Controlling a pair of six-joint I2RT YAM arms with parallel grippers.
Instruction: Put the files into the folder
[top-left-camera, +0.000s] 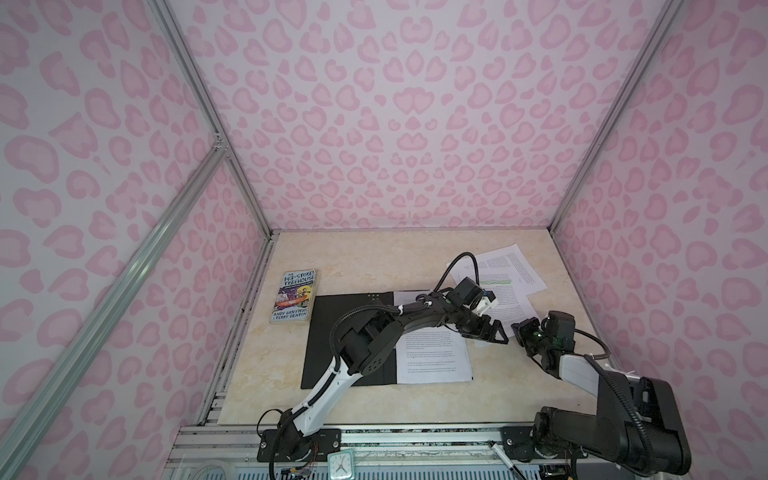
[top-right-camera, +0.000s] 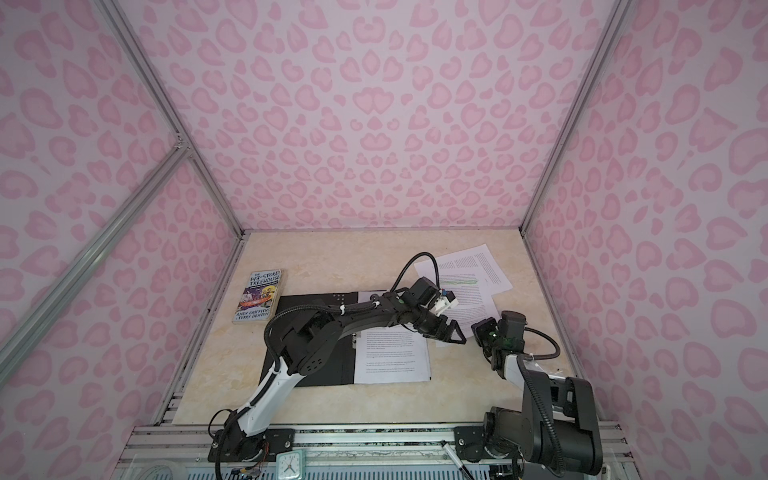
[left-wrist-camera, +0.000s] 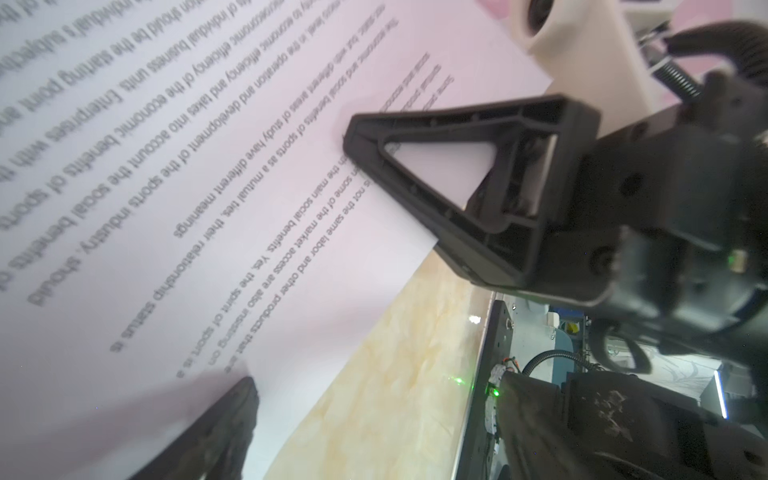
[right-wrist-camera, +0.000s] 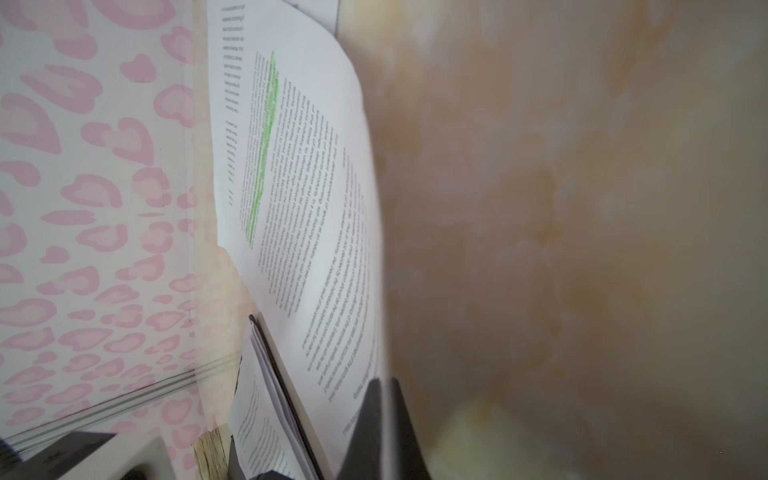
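The black folder (top-left-camera: 332, 332) (top-right-camera: 291, 365) lies open on the table, and one printed sheet (top-left-camera: 432, 357) rests on its right half. The other files (top-left-camera: 507, 266) (top-right-camera: 473, 266) lie fanned at the back right. My right gripper (top-left-camera: 520, 330) (right-wrist-camera: 384, 399) is shut on the near edge of the top sheet (right-wrist-camera: 316, 208), which bears a green highlighted line (right-wrist-camera: 264, 145). In the left wrist view its triangular finger (left-wrist-camera: 436, 166) pinches that sheet (left-wrist-camera: 208, 187). My left gripper (top-left-camera: 496, 332) (left-wrist-camera: 382, 415) reaches across from the left, open, just beside the right one.
A colourful paperback book (top-left-camera: 294, 301) (top-right-camera: 257, 301) lies left of the folder. A small clock (top-left-camera: 340, 465) and a pen (top-left-camera: 503, 455) sit on the front rail. Pink patterned walls close in the table on three sides.
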